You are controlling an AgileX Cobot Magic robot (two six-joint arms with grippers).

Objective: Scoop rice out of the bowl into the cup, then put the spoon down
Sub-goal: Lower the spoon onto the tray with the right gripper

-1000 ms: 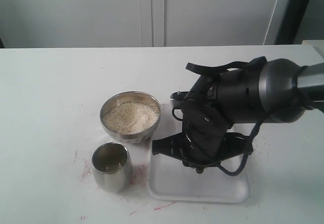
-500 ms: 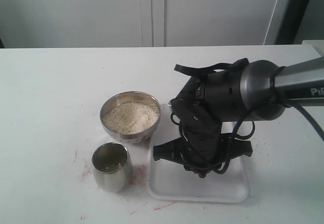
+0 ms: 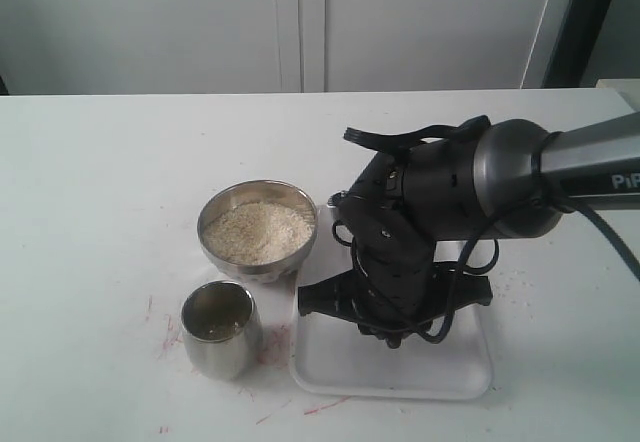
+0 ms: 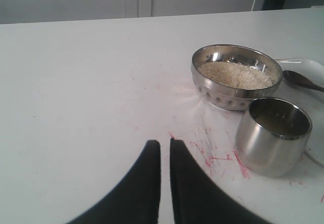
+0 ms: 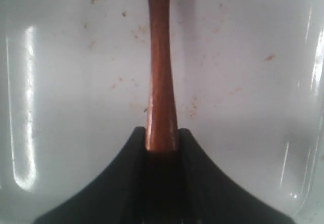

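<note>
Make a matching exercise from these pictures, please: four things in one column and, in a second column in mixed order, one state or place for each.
Things
1. bowl
2. cup
3. spoon
4. left gripper

States
A. handle clamped between the jaws of the right gripper
B. holds a mound of rice
C. jaws close together, holding nothing
D. stands upright on the table, next to the bowl

Pairs: 1-B, 2-D, 3-A, 4-C
</note>
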